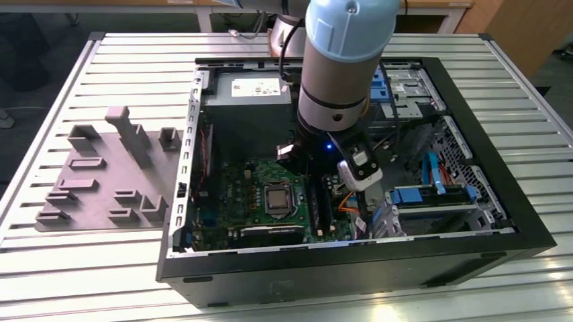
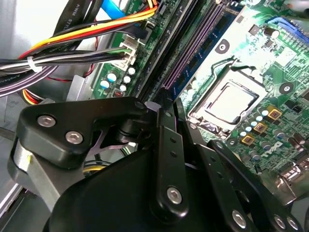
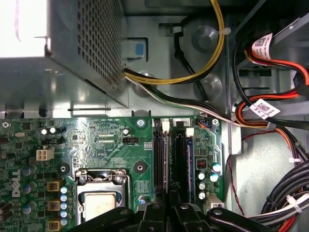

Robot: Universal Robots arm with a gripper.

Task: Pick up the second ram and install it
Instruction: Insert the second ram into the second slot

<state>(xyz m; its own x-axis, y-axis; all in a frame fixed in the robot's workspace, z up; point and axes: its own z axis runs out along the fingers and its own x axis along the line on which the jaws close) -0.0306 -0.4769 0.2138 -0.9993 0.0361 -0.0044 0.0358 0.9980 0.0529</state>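
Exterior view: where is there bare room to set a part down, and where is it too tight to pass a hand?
Bare room: the slatted table behind the grey fixture plate, and the strip in front of the computer case. Crowded: inside the case, where the arm hangs over the motherboard, with cable bundles beside the memory slots.

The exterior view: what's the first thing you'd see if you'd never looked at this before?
A big pale blue robot arm reaches down into an open black computer case on a ribbed metal table. Below it lies the green motherboard with its shiny square processor socket. In the first wrist view, the gripper sits right over the long black memory slots.
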